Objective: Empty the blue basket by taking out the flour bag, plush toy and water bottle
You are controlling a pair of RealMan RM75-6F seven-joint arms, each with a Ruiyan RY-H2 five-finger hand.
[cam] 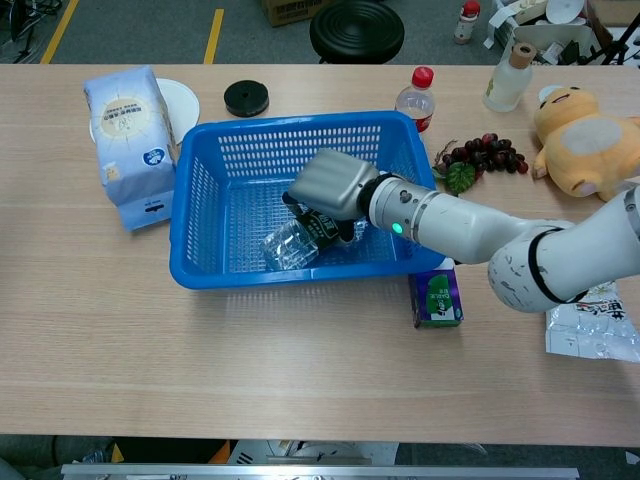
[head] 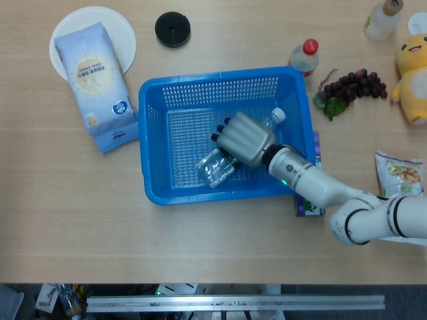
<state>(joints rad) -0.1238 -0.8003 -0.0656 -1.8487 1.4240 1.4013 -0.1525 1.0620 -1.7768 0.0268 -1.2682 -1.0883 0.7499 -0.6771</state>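
Observation:
The blue basket [head: 143,140] [cam: 181,225] stands mid-table with a clear water bottle [head: 212,168] [cam: 285,246] lying slantwise in it, cap toward the right wall. My right hand [head: 243,137] [cam: 331,186] is down inside the basket, fingers curled around the bottle's middle and gripping it. The flour bag [head: 95,81] [cam: 127,140] lies outside on the left, partly on a white plate [head: 119,25]. At the far right sits the yellow plush toy [head: 413,59] [cam: 585,128], out of the basket. No left hand shows in either view.
A black disc [head: 173,29] lies behind the basket. A red-capped bottle [head: 305,59] and grapes [head: 353,85] sit at its back right. A green and purple carton [head: 308,203] lies against its right front corner, a snack packet [head: 399,172] further right.

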